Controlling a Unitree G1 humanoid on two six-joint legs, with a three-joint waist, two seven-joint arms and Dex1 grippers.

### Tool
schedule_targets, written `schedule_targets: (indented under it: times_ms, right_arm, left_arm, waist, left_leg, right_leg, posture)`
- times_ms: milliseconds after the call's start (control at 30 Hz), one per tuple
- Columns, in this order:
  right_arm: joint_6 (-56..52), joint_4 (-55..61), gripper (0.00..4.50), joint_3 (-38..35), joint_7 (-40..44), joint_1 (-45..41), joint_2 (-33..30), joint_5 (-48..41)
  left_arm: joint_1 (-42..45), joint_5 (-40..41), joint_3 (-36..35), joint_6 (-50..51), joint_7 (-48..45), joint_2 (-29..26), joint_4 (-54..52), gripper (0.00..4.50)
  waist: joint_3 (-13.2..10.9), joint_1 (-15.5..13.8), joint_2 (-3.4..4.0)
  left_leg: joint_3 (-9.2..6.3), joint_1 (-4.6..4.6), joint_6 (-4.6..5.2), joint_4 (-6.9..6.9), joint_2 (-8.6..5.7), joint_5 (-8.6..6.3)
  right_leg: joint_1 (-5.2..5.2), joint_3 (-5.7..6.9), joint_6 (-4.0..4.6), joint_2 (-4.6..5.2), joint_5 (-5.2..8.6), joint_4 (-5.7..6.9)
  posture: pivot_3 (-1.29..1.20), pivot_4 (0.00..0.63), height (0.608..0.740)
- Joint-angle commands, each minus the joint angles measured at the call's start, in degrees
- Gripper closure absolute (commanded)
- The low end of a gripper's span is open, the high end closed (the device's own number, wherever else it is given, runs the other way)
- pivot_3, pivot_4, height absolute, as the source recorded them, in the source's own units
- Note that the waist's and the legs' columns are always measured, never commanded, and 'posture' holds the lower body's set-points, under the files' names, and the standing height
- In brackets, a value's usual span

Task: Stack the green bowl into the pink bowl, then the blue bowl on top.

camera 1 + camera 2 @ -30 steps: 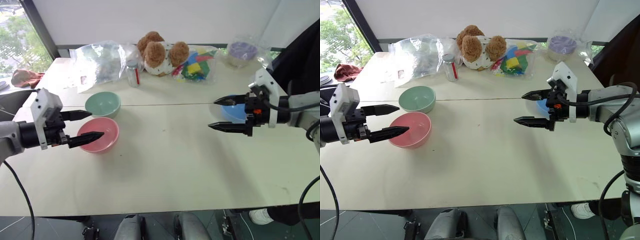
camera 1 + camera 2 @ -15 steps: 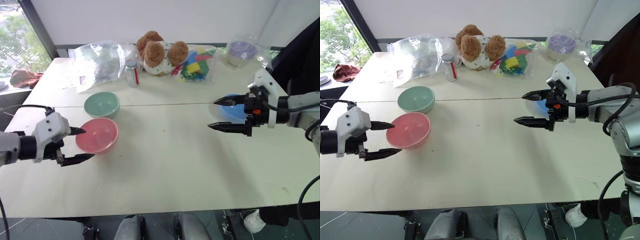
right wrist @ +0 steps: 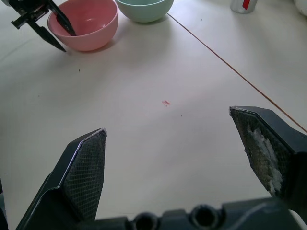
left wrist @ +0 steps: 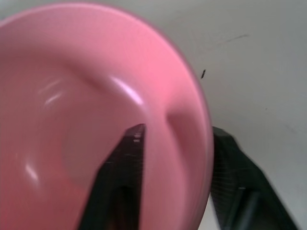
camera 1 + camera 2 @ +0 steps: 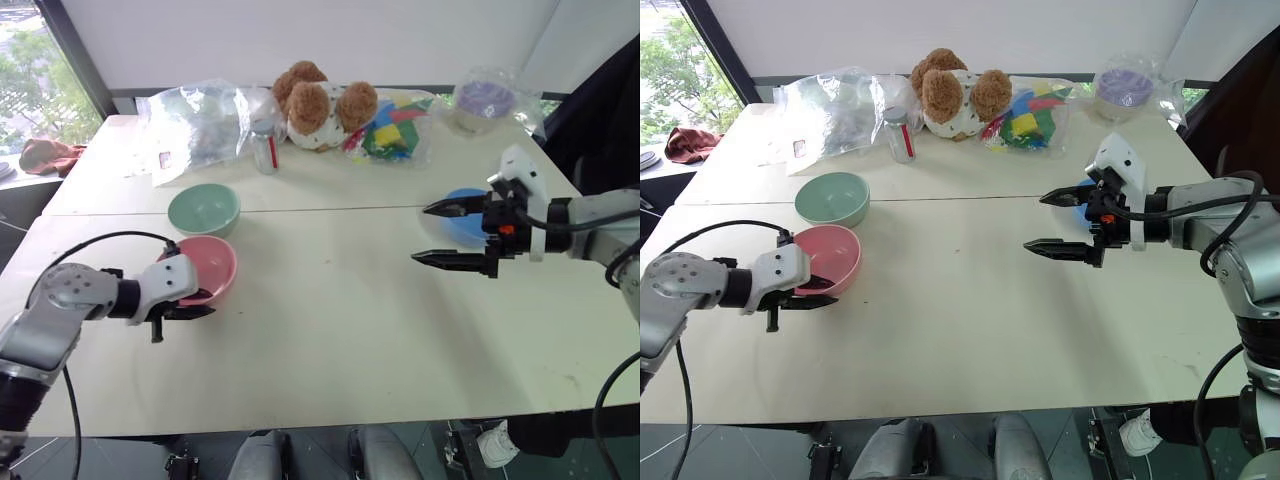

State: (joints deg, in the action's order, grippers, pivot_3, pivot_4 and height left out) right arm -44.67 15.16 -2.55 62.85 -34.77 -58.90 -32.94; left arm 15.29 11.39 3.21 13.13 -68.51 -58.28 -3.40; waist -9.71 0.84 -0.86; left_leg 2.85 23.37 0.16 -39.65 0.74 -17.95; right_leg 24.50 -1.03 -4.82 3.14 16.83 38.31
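Note:
The pink bowl [image 5: 210, 262] stands on the table's left side, with the green bowl [image 5: 204, 208] just behind it. My left gripper [image 5: 198, 302] is closing on the pink bowl's [image 4: 96, 120] near rim, one finger [image 4: 125, 163] inside and the other finger [image 4: 235, 163] outside the wall. On the right, the blue bowl [image 5: 464, 214] sits partly hidden behind my right gripper [image 5: 420, 235], which hovers open above the table with nothing between its fingers. The right wrist view looks across the table to the pink bowl [image 3: 84, 21] and green bowl [image 3: 144, 7].
Along the table's far edge lie a clear plastic bag [image 5: 195, 120], a small bottle [image 5: 265, 148], a teddy bear [image 5: 322, 105], a bag of coloured blocks [image 5: 392, 130] and a wrapped purple-topped container [image 5: 484, 100]. A seam [image 5: 330, 209] runs across the table.
My left gripper has dropped down to the pink bowl and is closing on its near rim. The right gripper has stayed open in place.

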Motion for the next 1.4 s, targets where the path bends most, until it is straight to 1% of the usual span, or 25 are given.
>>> schedule_targets:
  times_ms: [33,133,200,300,333,467,600,667,767,900,1000,1100,1167,1200,1233,1333,1400]
  right_arm:
    - [-0.15,1.92,0.00,-2.51,-0.27,-0.39,-0.71,-0.95]
    - [-0.30,2.08,0.00,-2.74,-0.43,-0.28,-0.90,-0.81]
    - [-0.35,2.19,0.00,-3.03,-0.62,-0.13,-1.01,-0.72]
    - [-0.54,2.52,0.00,-3.32,-1.09,0.03,-1.04,-0.68]
    - [-0.63,2.71,0.00,-3.53,-1.25,0.19,-1.05,-0.76]
    - [-1.07,3.78,0.00,-4.49,-1.98,1.24,-1.18,-1.06]
    - [-2.09,5.35,0.00,-6.05,-2.84,2.65,-1.80,-1.75]
    - [-2.93,6.29,0.00,-6.92,-3.39,3.27,-2.11,-2.31]
    - [-4.32,7.95,0.00,-8.54,-3.99,4.61,-2.70,-3.23]
    - [-5.53,9.30,0.00,-10.25,-4.65,6.36,-3.35,-3.94]
    - [-5.63,9.42,0.00,-10.49,-4.93,6.67,-3.54,-4.45]
    - [-5.32,9.13,0.00,-10.12,-5.09,6.68,-3.50,-4.47]
    - [-4.91,8.71,0.00,-9.68,-4.92,6.39,-3.44,-4.40]
    - [-4.67,8.44,0.00,-9.40,-4.81,6.12,-3.35,-4.34]
    - [-4.51,8.25,0.00,-9.20,-4.74,5.93,-3.28,-4.30]
    - [-3.74,7.51,0.00,-8.34,-4.49,5.33,-3.06,-3.94]
    - [-3.15,6.88,0.00,-7.62,-4.29,4.72,-2.77,-3.74]
  left_arm:
    - [3.24,2.15,1.09,0.42,-4.68,-0.28,-2.90,4.42]
    - [7.63,4.36,2.68,1.64,-9.22,0.50,-4.79,4.42]
    - [12.62,5.18,5.16,2.16,-12.58,2.07,-5.95,4.42]
    - [19.00,4.67,9.12,1.06,-16.27,5.43,-5.13,4.42]
    - [21.32,3.76,10.74,-0.02,-16.93,7.37,-3.92,4.42]
    - [29.49,-1.30,17.74,-7.59,-19.66,15.97,3.92,4.42]
    - [34.88,-6.04,23.08,-17.01,-20.53,24.76,15.52,4.42]
    - [36.57,-8.14,24.68,-21.05,-20.38,27.94,20.29,4.42]
    - [38.63,-12.40,26.80,-28.15,-19.66,30.32,26.55,4.42]
    - [39.98,-15.58,28.50,-34.31,-20.19,31.25,30.57,4.42]
    - [40.31,-16.20,28.51,-35.46,-20.53,31.60,30.90,3.39]
    - [40.19,-15.40,27.86,-34.72,-21.11,31.41,29.01,1.91]
    - [39.83,-13.05,26.37,-32.01,-21.44,31.08,25.74,0.90]
    - [39.71,-11.67,25.46,-30.31,-21.61,30.86,24.00,0.29]
    - [39.61,-10.78,24.87,-29.03,-21.72,30.68,22.75,0.03]
    - [39.80,-8.28,22.04,-24.44,-21.02,29.67,19.05,0.03]
    - [40.62,-6.14,18.74,-19.71,-20.35,27.67,16.86,0.03]
  waist:
    - [0.04,-0.27,0.05]
    - [0.04,-0.24,0.05]
    - [0.03,-0.32,0.05]
    - [0.03,-0.28,0.05]
    - [0.03,-0.26,0.05]
    - [0.03,-0.28,0.05]
    - [0.03,-0.32,0.05]
    - [0.03,-0.24,0.05]
    - [0.03,-0.13,0.05]
    - [0.03,-0.26,0.05]
    - [0.03,-0.22,0.05]
    - [0.03,-0.25,0.05]
    - [0.03,-0.26,0.05]
    - [0.03,-0.26,0.05]
    - [0.03,-0.28,0.05]
    - [0.03,-0.24,0.05]
    - [0.03,-0.06,0.05]
  left_leg:
    - [-0.02,-0.02,0.00,-0.03,0.00,0.00]
    - [-0.02,0.00,0.02,-0.12,-0.04,-0.01]
    - [-0.03,0.03,0.05,-0.19,-0.04,-0.02]
    - [-0.05,0.08,0.09,-0.34,-0.04,-0.05]
    - [-0.04,0.08,0.10,-0.35,-0.04,-0.05]
    - [-0.04,0.05,0.11,-0.38,-0.02,-0.06]
    - [-0.04,0.05,0.11,-0.40,-0.01,-0.05]
    - [-0.04,0.05,0.12,-0.40,-0.01,-0.06]
    - [-0.04,0.05,0.12,-0.40,0.02,-0.06]
    - [-0.05,0.05,0.12,-0.39,0.07,-0.06]
    - [-0.02,0.05,0.12,-0.44,0.05,-0.06]
    - [-0.03,0.05,0.12,-0.44,0.05,-0.06]
    - [-0.05,0.05,0.13,-0.43,0.06,-0.06]
    - [-0.05,0.06,0.13,-0.43,0.06,-0.06]
    - [-0.06,0.06,0.13,-0.43,0.06,-0.06]
    - [-0.06,0.06,0.13,-0.44,0.06,-0.06]
    - [-0.06,0.06,0.13,-0.45,0.06,-0.06]
  right_leg:
    - [-0.04,0.02,0.00,0.00,0.00,0.00]
    - [-0.07,0.03,0.00,0.01,0.00,0.01]
    - [-0.07,0.03,-0.01,-0.01,0.00,0.03]
    - [-0.10,0.05,-0.02,-0.10,-0.01,0.07]
    - [-0.11,0.01,-0.03,-0.15,-0.01,0.06]
    - [-0.14,-0.02,-0.07,-0.35,-0.04,0.06]
    - [-0.14,-0.01,-0.08,-0.40,-0.04,0.06]
    - [-0.13,-0.03,-0.08,-0.40,-0.04,0.06]
    - [-0.11,-0.06,-0.08,-0.43,-0.04,0.06]
    - [-0.10,-0.08,-0.08,-0.45,-0.04,0.08]
    - [-0.13,-0.11,-0.11,-0.41,-0.06,0.07]
    - [-0.13,-0.12,-0.13,-0.42,-0.07,0.07]
    - [-0.13,-0.11,-0.13,-0.43,-0.07,0.07]
    - [-0.13,-0.11,-0.13,-0.42,-0.07,0.07]
    - [-0.12,-0.11,-0.13,-0.42,-0.07,0.07]
    - [-0.13,-0.11,-0.13,-0.37,-0.07,0.07]
    - [-0.13,-0.11,-0.13,-0.38,-0.07,0.08]
  posture:
    - [0.00,0.150,0.740]
    - [0.00,0.150,0.740]
    - [0.00,0.150,0.740]
    - [0.00,0.150,0.740]
    - [0.00,0.150,0.740]
    - [0.00,0.150,0.740]
    - [0.00,0.150,0.740]
    - [0.00,0.150,0.740]
    - [0.00,0.150,0.740]
    - [0.00,0.150,0.740]
    - [0.00,0.150,0.740]
    - [0.00,0.150,0.740]
    - [0.00,0.150,0.740]
    - [0.00,0.150,0.740]
    - [0.00,0.150,0.740]
    - [0.00,0.150,0.740]
    - [0.00,0.150,0.740]
